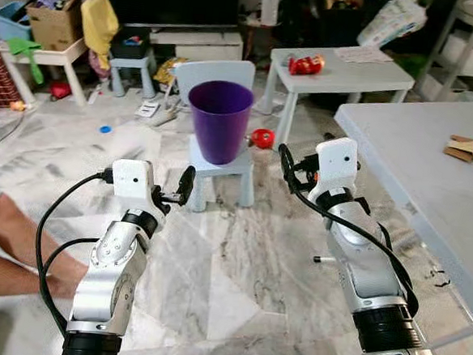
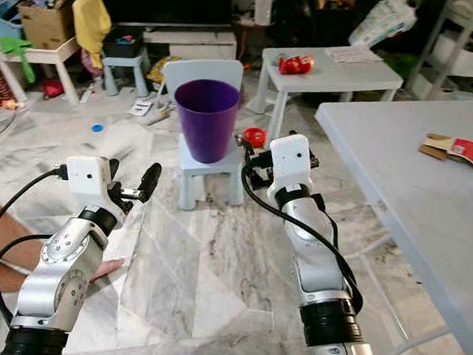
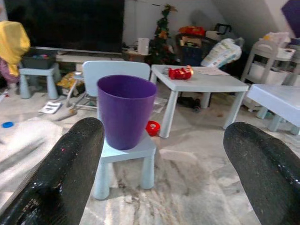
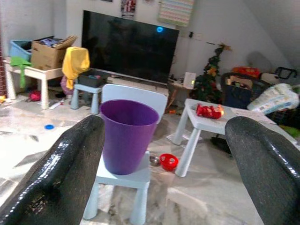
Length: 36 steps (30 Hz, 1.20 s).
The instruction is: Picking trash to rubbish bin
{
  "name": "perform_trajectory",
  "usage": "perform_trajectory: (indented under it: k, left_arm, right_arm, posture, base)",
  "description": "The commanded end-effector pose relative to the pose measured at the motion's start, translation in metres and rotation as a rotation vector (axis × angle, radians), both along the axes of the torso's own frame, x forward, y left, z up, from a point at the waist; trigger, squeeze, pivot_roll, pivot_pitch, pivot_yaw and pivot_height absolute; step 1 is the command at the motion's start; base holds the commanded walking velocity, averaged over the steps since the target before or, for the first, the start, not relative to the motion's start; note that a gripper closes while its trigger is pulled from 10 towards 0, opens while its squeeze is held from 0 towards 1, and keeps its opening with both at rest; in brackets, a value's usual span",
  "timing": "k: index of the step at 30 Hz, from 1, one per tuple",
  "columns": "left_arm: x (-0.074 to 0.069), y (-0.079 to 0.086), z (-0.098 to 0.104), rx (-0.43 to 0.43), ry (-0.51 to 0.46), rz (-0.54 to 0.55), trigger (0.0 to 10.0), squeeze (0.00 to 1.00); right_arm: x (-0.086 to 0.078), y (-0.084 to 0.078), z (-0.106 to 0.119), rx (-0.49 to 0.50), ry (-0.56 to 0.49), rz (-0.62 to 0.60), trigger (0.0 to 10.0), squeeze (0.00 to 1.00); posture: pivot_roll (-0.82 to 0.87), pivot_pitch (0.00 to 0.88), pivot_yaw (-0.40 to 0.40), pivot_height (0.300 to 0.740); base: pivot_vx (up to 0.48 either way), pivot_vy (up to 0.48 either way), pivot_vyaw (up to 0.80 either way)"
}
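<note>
1. Two grippers are held out in front of the robot above the marble floor (image 1: 238,267), and both are empty: the left gripper (image 3: 164,173) is seen with its fingers (image 3: 65,173) spread wide apart, and the right gripper (image 4: 164,168) is likewise spread, with nothing between its fingers (image 4: 61,173).
2. No trash has been picked up yet, as far as can be judged; the task appears to be at its start.
3. The purple bin (image 1: 219,119), which serves as the rubbish bin, is stood upright on a small pale blue chair (image 1: 221,164) straight ahead of both grippers, well apart from them. Its inside cannot be seen, so whether anything has been dropped in cannot be told.
4. Likely trash is spotted in two places: a red crumpled wrapper (image 1: 306,64) lies on the small white table (image 1: 349,78) beyond the bin, and a flattened brown-and-red carton (image 1: 471,149) lies on the large white table (image 1: 416,166) at the robot's right.
5. Everything is judged still to be done: an item must be approached, grasped, carried to the bin and released.
6. A person's bare legs (image 1: 13,243) are seen on the floor at the left, near the left arm.
</note>
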State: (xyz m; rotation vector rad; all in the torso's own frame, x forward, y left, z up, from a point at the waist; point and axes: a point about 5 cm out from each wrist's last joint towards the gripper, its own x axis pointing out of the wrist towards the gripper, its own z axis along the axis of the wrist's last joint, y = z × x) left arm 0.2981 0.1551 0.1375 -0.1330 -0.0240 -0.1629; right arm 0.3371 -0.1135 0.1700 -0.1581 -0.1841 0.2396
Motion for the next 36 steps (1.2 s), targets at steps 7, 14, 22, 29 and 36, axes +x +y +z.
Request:
perform_trajectory:
  k: [7, 14, 22, 29, 36]
  left_arm:
    - [0.0010, -0.0012, 0.0052, 0.001, -0.028, -0.009, 10.0, 0.00]
    - [0.0009, 0.0000, 0.0041, 0.016, -0.025, -0.001, 10.0, 0.00]
    - [0.0004, 0.0001, 0.0033, 0.015, -0.027, -0.004, 10.0, 0.00]
    - [0.0000, -0.0006, 0.0026, 0.014, -0.024, -0.005, 10.0, 0.00]
    - [-0.0002, -0.0004, 0.0009, 0.018, -0.014, -0.002, 10.0, 0.00]
  right_arm:
    - [0.0030, 0.0010, 0.0046, 0.004, -0.014, 0.000, 10.0, 0.00]
    - [0.0032, 0.0003, 0.0047, 0.003, -0.016, -0.003, 10.0, 0.00]
    - [0.0032, 0.0001, 0.0045, 0.001, -0.016, -0.002, 10.0, 0.00]
    - [0.0032, 0.0006, 0.0047, 0.002, -0.018, -0.001, 10.0, 0.00]
    - [0.0030, 0.0004, 0.0038, 0.002, -0.016, -0.002, 10.0, 0.00]
  posture:
    - [0.01, 0.000, -0.009, 0.740]
    - [0.01, 0.000, -0.010, 0.740]
    - [0.01, 0.000, -0.012, 0.740]
    - [0.01, 0.000, -0.009, 0.740]
    - [0.01, 0.000, -0.009, 0.740]
  base:
    - [0.000, 0.000, -0.80]
    - [0.115, 0.106, -0.80]
    - [0.239, 0.146, -0.80]
    - [0.294, 0.355, -0.80]
    - [0.000, 0.000, -0.80]
